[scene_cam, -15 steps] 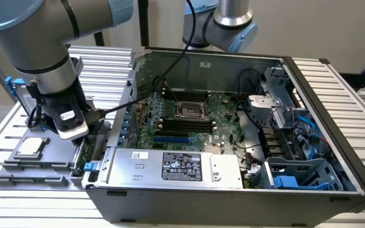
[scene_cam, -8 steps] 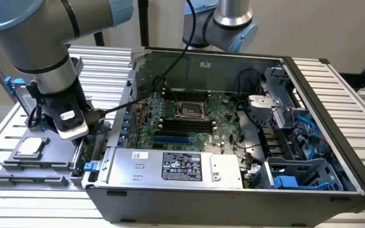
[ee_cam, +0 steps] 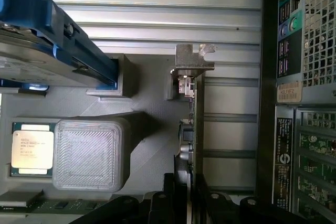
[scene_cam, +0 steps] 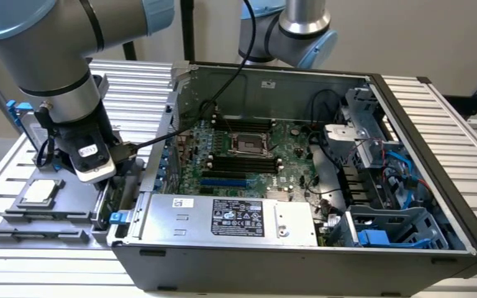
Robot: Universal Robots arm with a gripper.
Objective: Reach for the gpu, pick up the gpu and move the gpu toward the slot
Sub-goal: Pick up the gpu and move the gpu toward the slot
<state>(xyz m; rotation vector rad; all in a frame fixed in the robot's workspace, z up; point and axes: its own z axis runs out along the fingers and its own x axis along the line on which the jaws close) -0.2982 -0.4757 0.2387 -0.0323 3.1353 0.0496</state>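
A ribbed aluminium worktop [scene_cam: 458,112] carries an open black computer case [scene_cam: 305,273], lying on its side with a green motherboard [scene_cam: 247,155] and a silver power-supply box [scene_cam: 230,217] exposed inside.

In the exterior view, a grey Universal Robots arm with pale blue joint caps [scene_cam: 52,62] comes down from 11 o'clock. It ends over a flat grey plastic holder tray [scene_cam: 64,214], which lies on the worktop at 9 o'clock of the case, just beside its wall.

A silver boxy hard drive with blue rails [ee_cam: 26,56] stands in the tray at the end far from the camera, at about 10 o'clock of the case in the exterior view.

The gpu [ee_cam: 191,129], a thin green circuit-board card with a silver metal end bracket [ee_cam: 193,59], stands upright on its long edge. It sits in the side of the tray nearest the case and is seen edge-on in the wrist view. The card lies between the tray's raised grey ribbed block [ee_cam: 89,153] and the case's rear panel [ee_cam: 294,77], apart from both. Its bracket rests in a notch of the tray.

A small square silver chip [scene_cam: 41,192] lies flat in a tray pocket, just beside the ribbed block.

The gripper [ee_cam: 185,179] is near the middle of the card's length. Its black fingers [ee_cam: 169,192] are closed in, one on each face of the card, with no gap visible.
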